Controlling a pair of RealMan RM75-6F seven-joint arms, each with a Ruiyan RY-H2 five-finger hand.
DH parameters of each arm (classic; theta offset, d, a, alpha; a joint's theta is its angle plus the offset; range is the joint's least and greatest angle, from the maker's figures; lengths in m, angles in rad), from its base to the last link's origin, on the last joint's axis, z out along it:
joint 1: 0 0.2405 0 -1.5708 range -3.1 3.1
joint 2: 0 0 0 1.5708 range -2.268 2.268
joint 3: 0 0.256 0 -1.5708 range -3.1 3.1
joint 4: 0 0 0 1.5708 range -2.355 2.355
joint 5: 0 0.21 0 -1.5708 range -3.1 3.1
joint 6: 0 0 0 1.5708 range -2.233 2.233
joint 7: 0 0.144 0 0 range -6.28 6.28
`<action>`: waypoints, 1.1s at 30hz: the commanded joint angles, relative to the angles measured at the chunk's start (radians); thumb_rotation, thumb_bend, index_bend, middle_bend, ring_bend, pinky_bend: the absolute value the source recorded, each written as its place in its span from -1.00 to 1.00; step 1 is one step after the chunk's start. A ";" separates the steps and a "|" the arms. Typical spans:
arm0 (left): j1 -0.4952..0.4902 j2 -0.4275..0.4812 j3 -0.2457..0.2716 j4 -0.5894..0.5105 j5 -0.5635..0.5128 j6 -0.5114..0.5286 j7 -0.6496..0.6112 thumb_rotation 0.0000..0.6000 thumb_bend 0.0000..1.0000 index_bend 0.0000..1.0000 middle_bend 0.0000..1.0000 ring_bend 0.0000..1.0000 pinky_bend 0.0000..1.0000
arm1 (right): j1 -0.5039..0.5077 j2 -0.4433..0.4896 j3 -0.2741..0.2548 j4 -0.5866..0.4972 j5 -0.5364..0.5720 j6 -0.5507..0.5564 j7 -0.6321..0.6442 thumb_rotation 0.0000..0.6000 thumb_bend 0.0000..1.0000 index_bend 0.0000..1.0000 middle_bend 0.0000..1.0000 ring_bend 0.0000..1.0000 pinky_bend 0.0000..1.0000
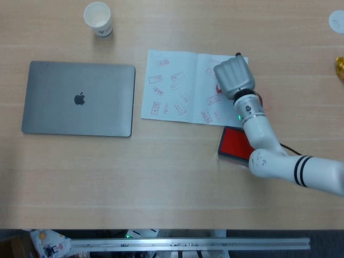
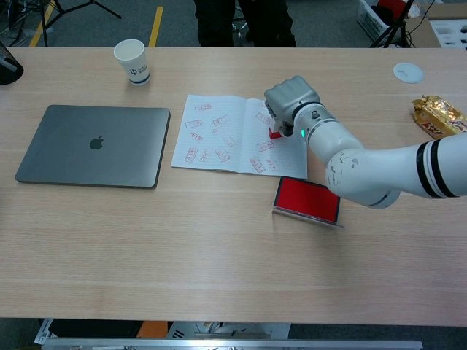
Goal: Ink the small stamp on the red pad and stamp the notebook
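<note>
On the right-hand page of the open notebook (image 2: 237, 135) the right hand (image 2: 292, 98) is closed down over the small stamp (image 2: 274, 133); its fingers are curled round the stamp, of which only a red lower end shows beneath the knuckles in the chest view, touching or just above the paper — which, I cannot tell; in the head view the hand (image 1: 234, 78) hides the stamp almost wholly, so the stamp's long axis cannot be made out beyond that it seems to stand roughly upright under the palm. The notebook (image 1: 185, 86) lies flat with its spine running away from the robot, both pages scattered with small red rectangular stamp marks at various tilts; the characters inside them are too small to read. The red pad (image 2: 307, 198) lies open just beside the notebook's near right corner, in front of the hand, partly under the forearm in the head view (image 1: 234, 144). To the left, well apart from the notebook, a closed grey laptop (image 1: 78, 98) shows the Apple logo on its lid; beyond it stands a white paper cup (image 1: 98, 18) with a dark printed emblem on its side — illegible. A gold-and-red snack packet (image 2: 435, 117) lies near the table's right edge, its lettering too blurred to read, and a white round lid (image 2: 407, 71) sits beyond it. The left hand appears in neither view.
</note>
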 commanded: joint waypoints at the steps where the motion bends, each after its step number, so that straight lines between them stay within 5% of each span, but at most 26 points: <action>1: 0.000 -0.001 0.000 0.001 0.000 -0.001 0.001 1.00 -0.40 -0.67 -0.53 -0.52 -0.64 | 0.000 -0.003 0.002 0.006 -0.001 -0.003 -0.001 1.00 0.05 0.90 0.23 -0.04 -0.35; 33: 0.002 -0.002 0.000 0.004 -0.004 0.000 0.001 1.00 -0.40 -0.67 -0.53 -0.52 -0.64 | -0.004 -0.016 0.020 0.020 -0.016 -0.015 0.000 1.00 0.06 0.91 0.24 -0.02 -0.35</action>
